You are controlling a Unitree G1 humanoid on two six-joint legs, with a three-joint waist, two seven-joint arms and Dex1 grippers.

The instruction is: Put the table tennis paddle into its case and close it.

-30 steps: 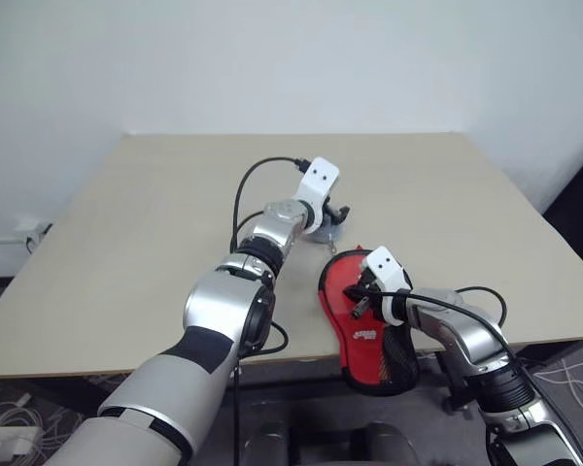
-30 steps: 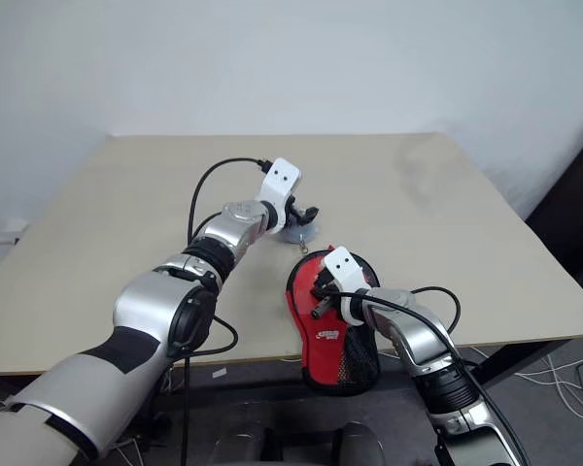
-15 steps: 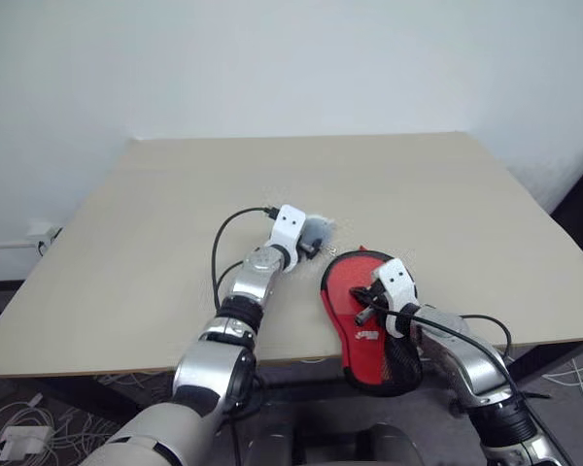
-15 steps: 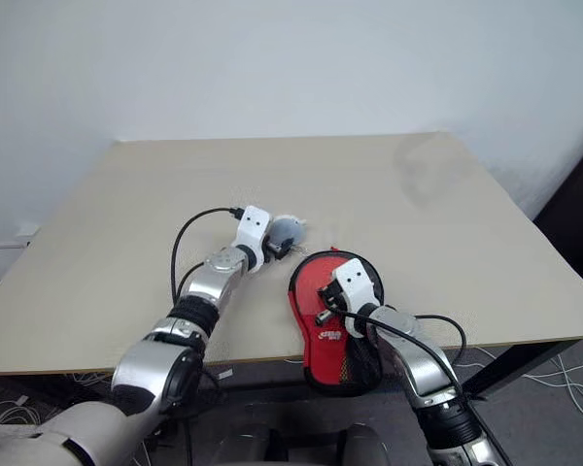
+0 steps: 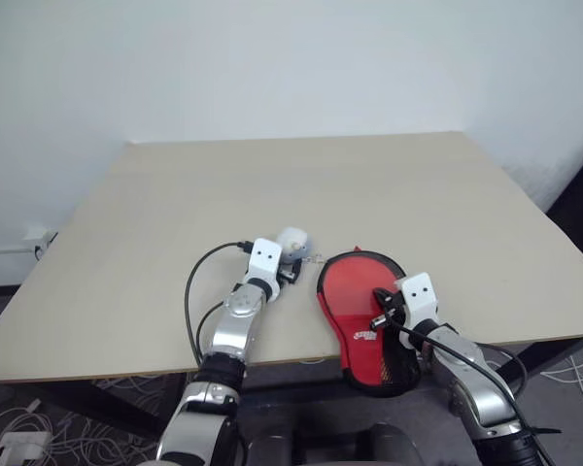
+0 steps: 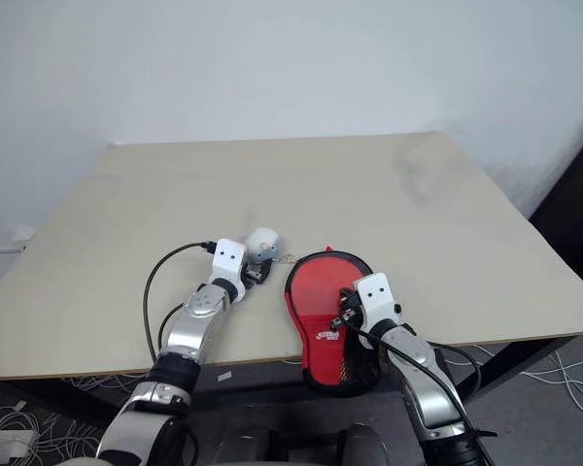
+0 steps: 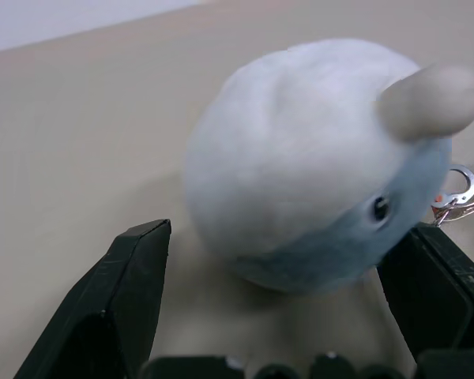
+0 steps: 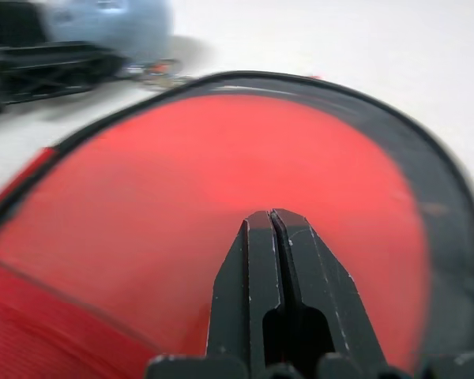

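Right gripper [image 8: 272,229], its black fingers pressed together on nothing, hovers over the red, black-edged paddle-shaped soft case [image 5: 361,309], which lies under its tips at the table's [image 5: 175,214] near edge, overhanging it. Whether the paddle sits inside cannot be told. Left gripper [image 7: 288,260], jaws wide, has drawn back toward the near edge since a second ago, and now brackets a pale blue-and-white plush keyring toy [image 7: 316,166] just beside the case. Both arms pulling back suggests the closing is done.

Case [image 5: 361,306] on table [image 5: 155,252] near front edge; plush toy [image 5: 291,243] just left.
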